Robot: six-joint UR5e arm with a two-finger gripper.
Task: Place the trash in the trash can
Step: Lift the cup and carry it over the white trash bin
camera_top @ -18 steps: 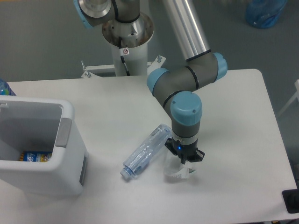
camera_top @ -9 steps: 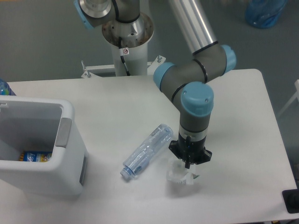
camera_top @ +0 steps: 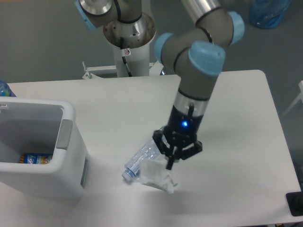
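Note:
My gripper (camera_top: pixel 169 165) is shut on the crumpled clear plastic wrapper (camera_top: pixel 157 176) and holds it above the table, hanging below the fingers. The crushed clear plastic bottle (camera_top: pixel 139 160) with its bluish cap lies on the table just left of and behind the wrapper, partly hidden by it. The white trash can (camera_top: pixel 47 142) with a grey handle plate stands at the left edge of the table, open on top, with a blue item inside at its bottom.
The white table (camera_top: pixel 246 142) carries everything. The robot's base pedestal (camera_top: pixel 129 42) stands behind the table. A blue bag (camera_top: pixel 269 12) sits on the floor at the top right. A dark object (camera_top: pixel 295 203) shows at the lower right edge.
The gripper has lifted the wrapper off the table and moved it left, toward the bottle and the trash can. The arm has risen. The bottle has not moved.

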